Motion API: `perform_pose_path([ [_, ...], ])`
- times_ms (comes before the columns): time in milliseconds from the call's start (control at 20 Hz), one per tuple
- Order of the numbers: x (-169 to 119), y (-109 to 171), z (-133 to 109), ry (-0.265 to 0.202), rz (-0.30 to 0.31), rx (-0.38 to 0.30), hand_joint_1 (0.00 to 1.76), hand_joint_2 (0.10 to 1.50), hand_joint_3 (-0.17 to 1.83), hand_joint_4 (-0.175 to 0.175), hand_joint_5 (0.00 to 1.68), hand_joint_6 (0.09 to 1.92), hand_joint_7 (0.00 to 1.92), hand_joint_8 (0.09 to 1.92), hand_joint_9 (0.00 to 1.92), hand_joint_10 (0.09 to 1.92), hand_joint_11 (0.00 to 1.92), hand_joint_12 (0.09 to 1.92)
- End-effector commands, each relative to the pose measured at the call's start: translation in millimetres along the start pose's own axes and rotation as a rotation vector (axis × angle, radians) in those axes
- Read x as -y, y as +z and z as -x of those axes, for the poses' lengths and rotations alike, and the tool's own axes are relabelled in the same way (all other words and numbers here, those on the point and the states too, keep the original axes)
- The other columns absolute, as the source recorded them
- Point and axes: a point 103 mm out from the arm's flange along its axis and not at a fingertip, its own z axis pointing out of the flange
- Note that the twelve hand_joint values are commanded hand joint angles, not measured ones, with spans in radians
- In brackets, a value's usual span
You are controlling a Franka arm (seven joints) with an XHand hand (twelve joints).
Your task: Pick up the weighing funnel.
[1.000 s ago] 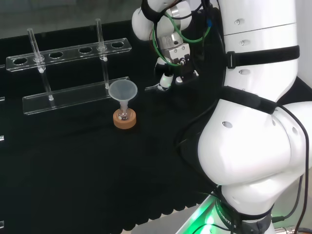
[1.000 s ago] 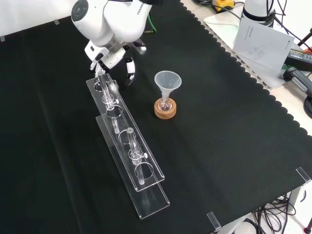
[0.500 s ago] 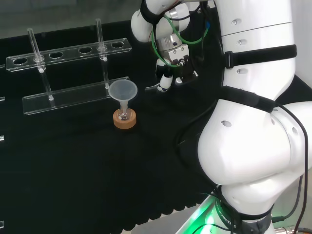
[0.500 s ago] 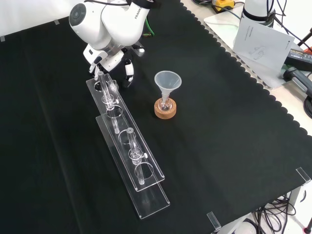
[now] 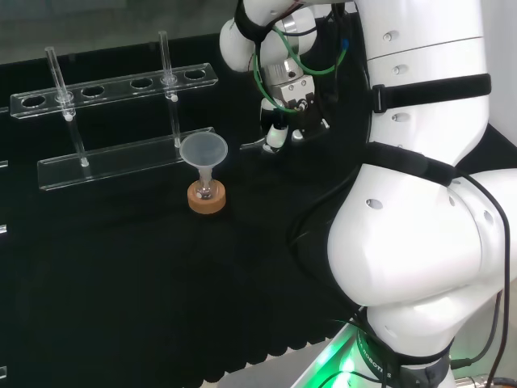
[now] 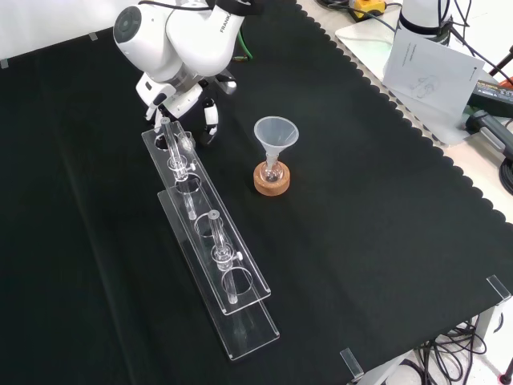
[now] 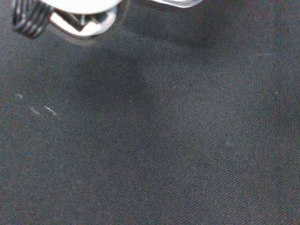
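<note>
The hand (image 5: 279, 132) hangs low over the cloth just past the near end of the clear tube rack (image 5: 121, 85). In the front view the hand (image 6: 211, 119) sits under the arm's white link, beside the rack's (image 6: 210, 241) top end. A small pale clear piece (image 5: 252, 147), which may be the weighing funnel, lies on the cloth right at the hand's lower end. I cannot tell whether the two touch. The wrist view looks at bare black cloth (image 7: 159, 131), with a blurred part of the hand (image 7: 79, 14) at the edge.
The big funnel (image 5: 203, 151) stands in a small flask on a cork ring (image 5: 207, 198), left of the hand in the head view. The rack holds two upright tubes (image 5: 170, 77). The arm's white links (image 5: 420, 202) take up the head view's right.
The hand has hardly moved in the head view. The pale piece on the cloth stays where it was.
</note>
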Motion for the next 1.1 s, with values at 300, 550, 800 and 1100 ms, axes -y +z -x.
perform_pose_path([
  [300,-9.4,5.5,0.6,0.006,-0.003,-0.005,0.93,0.61,0.62,0.027,0.79,0.50,0.55,0.62,0.76,0.48,0.40,1.32],
  [550,-10.9,6.3,1.4,0.014,-0.006,-0.004,0.94,0.63,0.63,0.032,0.82,0.52,0.56,0.63,0.78,0.48,0.42,1.31],
  [800,-12.4,7.0,4.9,0.012,-0.008,-0.014,0.95,0.63,0.63,0.036,0.84,0.54,0.57,0.63,0.78,0.48,0.43,1.31],
  [1100,-10.9,7.6,7.6,0.009,-0.013,-0.013,0.95,0.63,0.64,0.039,0.85,0.55,0.58,0.63,0.79,0.48,0.44,1.30],
])
